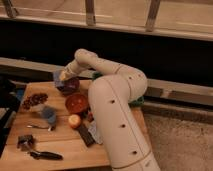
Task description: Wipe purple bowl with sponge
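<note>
The purple bowl (68, 86) sits at the far side of the wooden table (65, 145), just beyond an orange bowl. My gripper (63, 76) reaches down from the white arm (100, 62) over the purple bowl's rim. A blue-purple sponge-like piece (59, 77) shows at the gripper tip, against the bowl's left edge.
An orange bowl (76, 103) stands mid-table with an orange fruit (74, 120) in front of it. A bunch of dark grapes (34, 100) lies at the left, a grey-blue cup (48, 115) beside it. A dark bar (85, 135), a black utensil (46, 155) and a small wrapper (25, 142) lie near the front.
</note>
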You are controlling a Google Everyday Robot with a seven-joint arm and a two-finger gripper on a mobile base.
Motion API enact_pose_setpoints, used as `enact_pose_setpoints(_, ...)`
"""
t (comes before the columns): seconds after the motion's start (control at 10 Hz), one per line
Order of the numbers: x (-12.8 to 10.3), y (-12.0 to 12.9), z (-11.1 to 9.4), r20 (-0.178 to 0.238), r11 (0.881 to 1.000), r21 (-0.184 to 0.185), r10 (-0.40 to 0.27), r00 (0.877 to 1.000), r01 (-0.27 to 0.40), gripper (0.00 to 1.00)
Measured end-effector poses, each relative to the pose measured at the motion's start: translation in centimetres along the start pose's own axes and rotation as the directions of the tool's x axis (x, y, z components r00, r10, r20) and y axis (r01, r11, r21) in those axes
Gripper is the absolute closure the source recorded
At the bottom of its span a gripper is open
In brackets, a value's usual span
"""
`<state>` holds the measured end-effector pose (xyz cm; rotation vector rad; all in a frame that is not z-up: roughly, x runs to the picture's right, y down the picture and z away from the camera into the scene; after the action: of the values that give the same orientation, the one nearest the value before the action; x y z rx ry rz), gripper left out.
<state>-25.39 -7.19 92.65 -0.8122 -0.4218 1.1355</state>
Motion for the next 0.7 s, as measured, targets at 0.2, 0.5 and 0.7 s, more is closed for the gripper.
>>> enact_pose_setpoints(0.2, 1.3, 0.4, -0.3, -0.015, 1.000, 0.006, 0.006, 1.000, -0.006, 1.00)
enact_pose_setpoints(0.5, 1.2, -1.9, -1.5, -0.011, 0.999, 0.039, 0.034, 0.999, -0.033, 1.00)
enact_pose_setpoints(0.7, -0.7, -4.1, -2.2, 0.017, 0.998, 0.037, 0.055, 0.998, -0.056, 1.00)
